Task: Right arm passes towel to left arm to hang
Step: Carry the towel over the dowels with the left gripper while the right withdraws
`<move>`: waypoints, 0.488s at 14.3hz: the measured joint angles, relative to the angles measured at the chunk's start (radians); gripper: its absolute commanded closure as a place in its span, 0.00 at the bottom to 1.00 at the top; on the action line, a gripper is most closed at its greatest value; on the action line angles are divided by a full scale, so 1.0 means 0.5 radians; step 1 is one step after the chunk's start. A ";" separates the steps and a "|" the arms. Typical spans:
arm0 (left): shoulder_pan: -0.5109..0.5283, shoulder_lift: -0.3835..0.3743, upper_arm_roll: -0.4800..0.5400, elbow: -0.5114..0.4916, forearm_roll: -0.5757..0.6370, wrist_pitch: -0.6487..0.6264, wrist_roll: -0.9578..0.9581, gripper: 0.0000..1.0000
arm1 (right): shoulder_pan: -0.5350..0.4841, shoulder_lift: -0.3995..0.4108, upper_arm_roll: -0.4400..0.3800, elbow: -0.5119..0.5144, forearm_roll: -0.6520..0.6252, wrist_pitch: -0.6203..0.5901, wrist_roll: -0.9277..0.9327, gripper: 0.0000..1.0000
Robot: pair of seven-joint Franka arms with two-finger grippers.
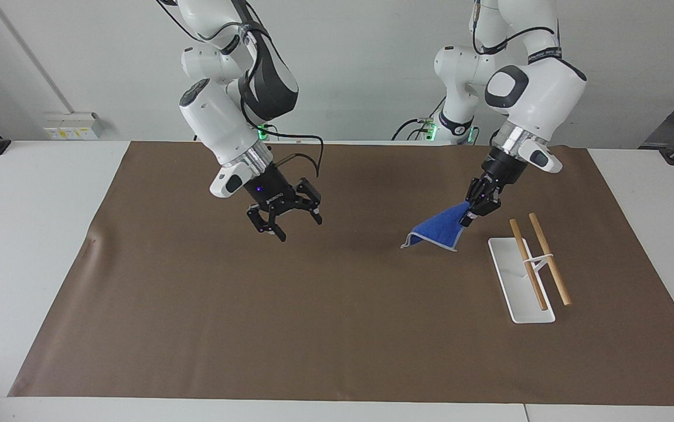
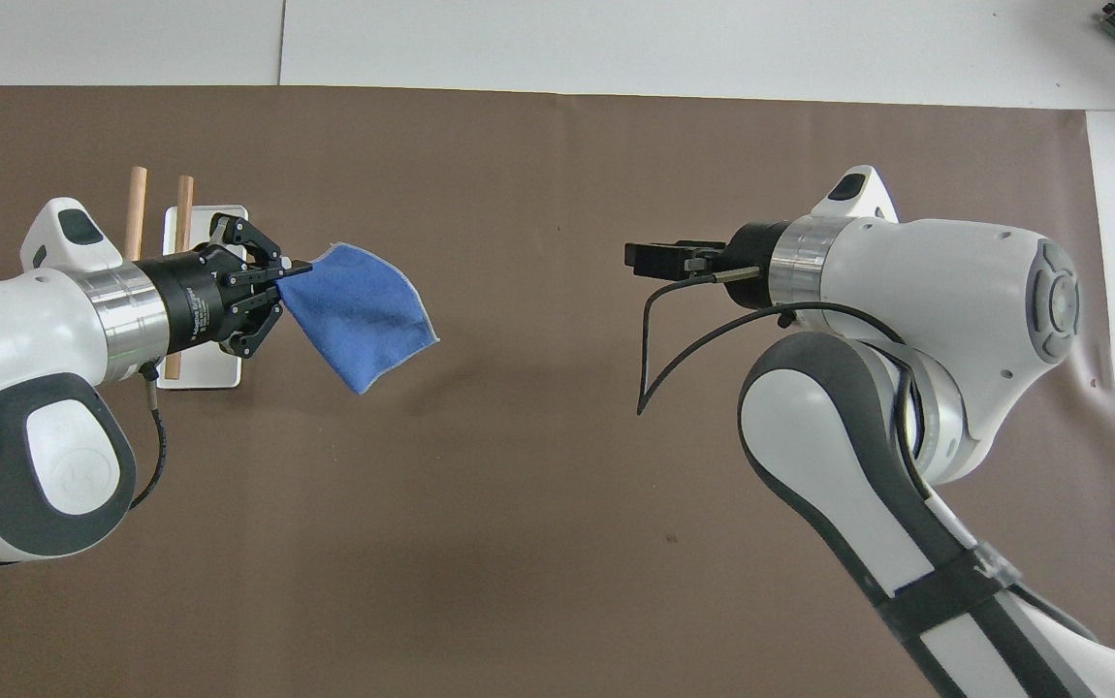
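Observation:
The bright-blue towel (image 1: 435,231) hangs by one corner from my left gripper (image 1: 469,215), which is shut on it over the brown mat, close beside the rack. In the overhead view the towel (image 2: 361,310) spreads out from the left gripper (image 2: 292,272) toward the table's middle. My right gripper (image 1: 297,227), with its blue light showing, is open and empty over the mat toward the right arm's end, well apart from the towel. It shows edge-on in the overhead view (image 2: 637,256).
A white-based rack (image 1: 510,266) with two raised wooden bars (image 1: 551,266) stands toward the left arm's end; in the overhead view the bars (image 2: 137,199) lie partly under the left wrist. The brown mat (image 1: 313,328) covers most of the white table.

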 measured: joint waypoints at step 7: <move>0.316 0.130 0.007 0.143 0.003 0.174 -0.909 1.00 | -0.145 -0.109 -0.004 0.158 -0.815 -0.599 0.592 0.00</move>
